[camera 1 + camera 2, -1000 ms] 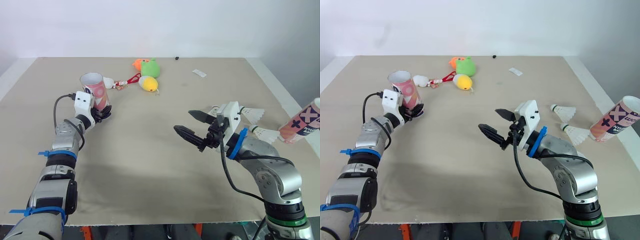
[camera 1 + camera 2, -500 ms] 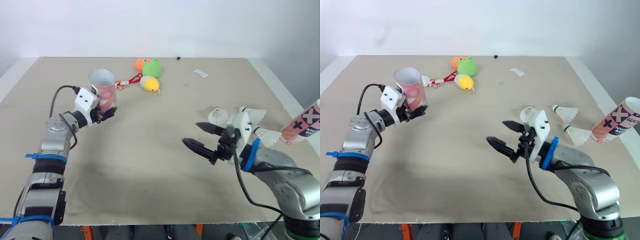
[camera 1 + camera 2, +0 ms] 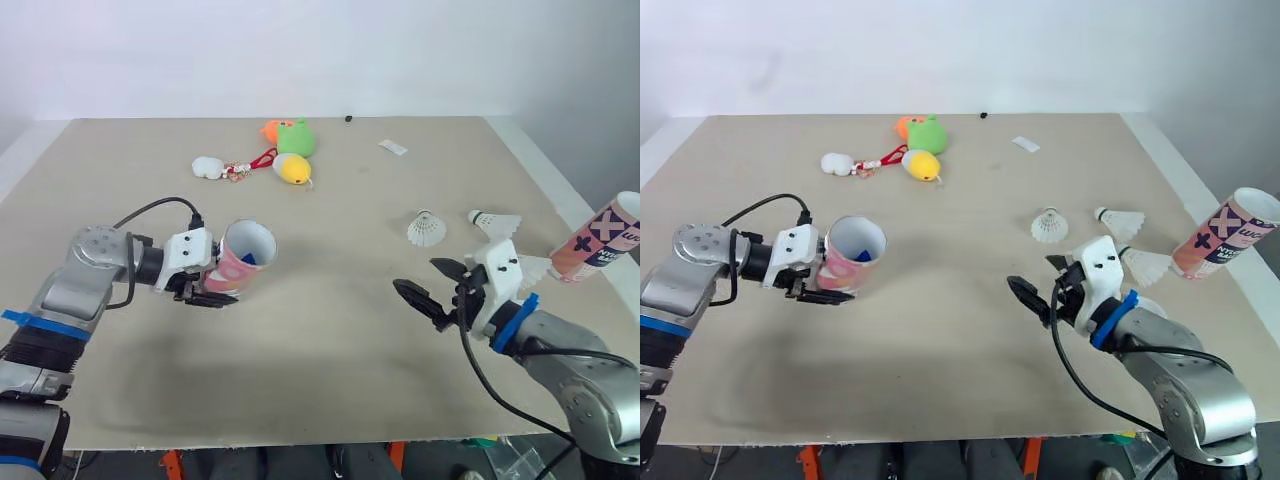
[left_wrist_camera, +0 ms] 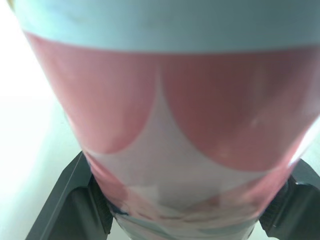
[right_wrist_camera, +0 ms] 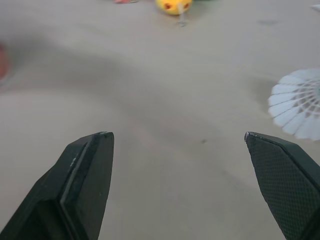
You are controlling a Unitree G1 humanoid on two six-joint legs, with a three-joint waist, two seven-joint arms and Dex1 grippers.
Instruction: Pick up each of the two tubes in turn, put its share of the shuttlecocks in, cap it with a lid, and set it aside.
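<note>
My left gripper (image 3: 212,288) is shut on a pink-and-white tube (image 3: 238,268), held tilted above the table's left middle with its open mouth facing the camera; something blue shows inside. The tube's pink wall (image 4: 165,110) fills the left wrist view between the black fingers (image 4: 65,200). My right gripper (image 3: 430,290) is open with nothing between its fingers (image 5: 85,175), low over the table at the right. Three white shuttlecocks lie close to it: one (image 3: 427,229) standing on its skirt, one (image 3: 497,220) on its side, one (image 3: 535,267) partly behind the gripper. A second pink tube (image 3: 602,243) leans at the right edge.
At the far middle lie a green and orange plush toy (image 3: 293,136), a yellow plush (image 3: 292,169), and a small white piece with a red strap (image 3: 225,168). A white scrap (image 3: 393,148) lies farther right. The table's right edge (image 3: 560,200) runs close to the leaning tube.
My left gripper has carried the tube from the far left towards the table's middle and tipped its mouth towards the camera. My right gripper drew back to the right, uncovering the shuttlecocks.
</note>
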